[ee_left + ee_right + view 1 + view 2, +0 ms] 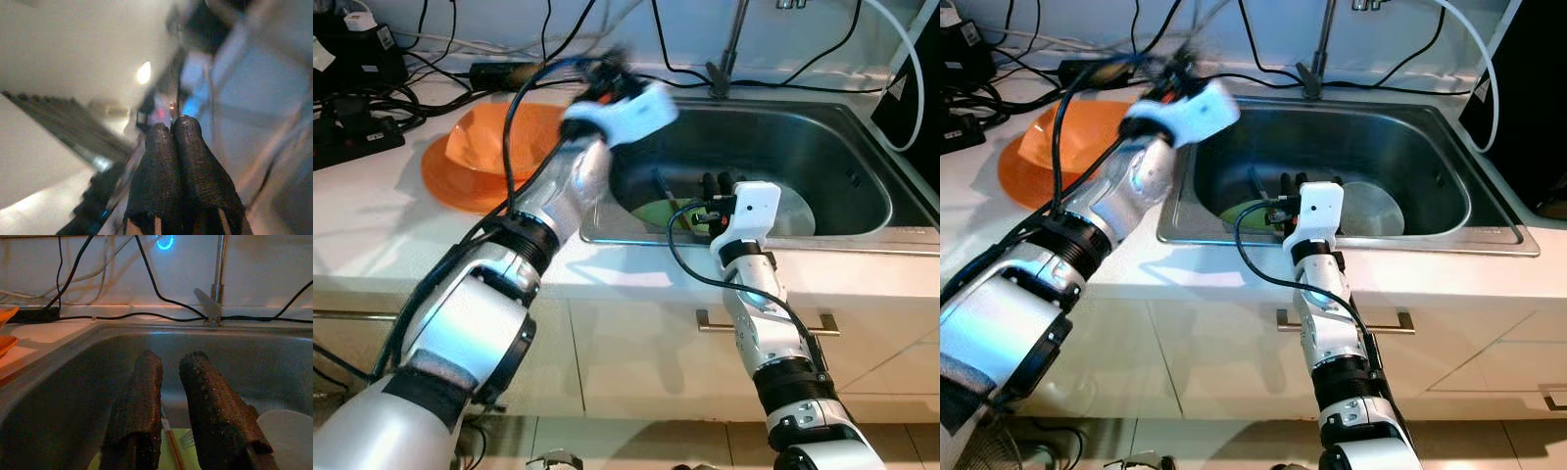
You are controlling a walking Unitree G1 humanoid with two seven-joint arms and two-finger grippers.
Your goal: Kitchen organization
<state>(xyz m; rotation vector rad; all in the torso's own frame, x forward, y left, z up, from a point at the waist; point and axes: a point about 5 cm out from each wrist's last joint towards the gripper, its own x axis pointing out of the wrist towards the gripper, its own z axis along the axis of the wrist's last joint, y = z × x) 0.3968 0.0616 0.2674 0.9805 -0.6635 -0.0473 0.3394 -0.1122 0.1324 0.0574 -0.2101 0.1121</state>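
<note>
Right gripper [168, 382], fingers slightly parted, hovers inside the steel sink [832, 157] above a green plate [1239, 213] and chopstick [172, 446]. Left gripper [173, 128], fingers pressed together, swings blurred over the counter. A clean pick likely means lowering squarely, then closing.

Left arm [558, 196] and cables [372, 98] crowd the sink's [842, 147] left rim.

The sink [822, 157] is brushed, dully shining steel. The orange bowl [475, 147] looks like glossy plastic. The counter [372, 225] is smooth white. The right claw [168, 416] has rough, grainy black fingers [215, 411].
</note>
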